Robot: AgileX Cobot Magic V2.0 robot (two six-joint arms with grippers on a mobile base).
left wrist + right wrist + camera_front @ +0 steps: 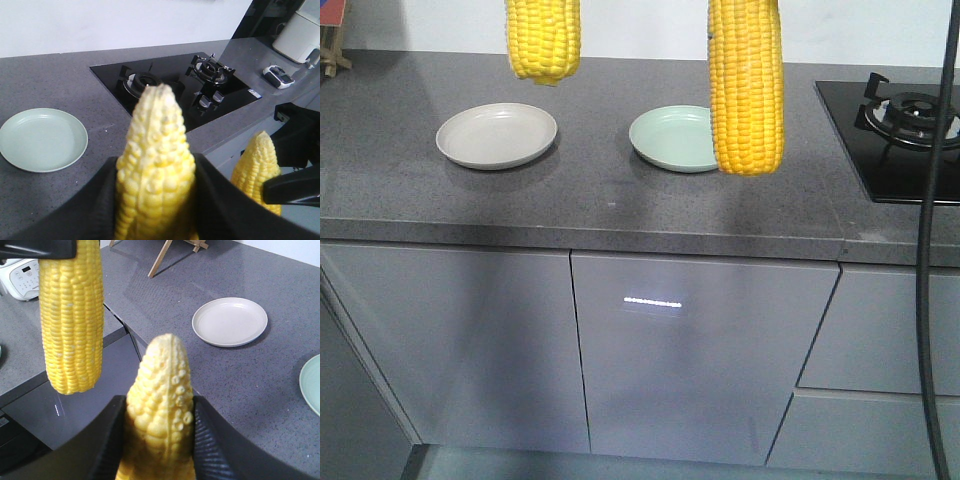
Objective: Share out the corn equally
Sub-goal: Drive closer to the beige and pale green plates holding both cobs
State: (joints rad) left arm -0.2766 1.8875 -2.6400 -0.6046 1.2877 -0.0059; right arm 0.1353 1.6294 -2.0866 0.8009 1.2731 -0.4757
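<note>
Bright yellow husked corn cob (542,40) hangs clamped in the black right gripper (157,200), left of the pale green round plate (670,140), while a second cob (747,90) hangs clamped in the black left gripper (160,440), in front of that plate's right edge.

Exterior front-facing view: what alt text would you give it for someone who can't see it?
Two yellow corn cobs hang down from the top edge, near the camera, before a grey counter: the left cob shows above a beige plate, the right cob partly hides a pale green plate. A black gas hob sits at right, grey cabinets below.
</note>
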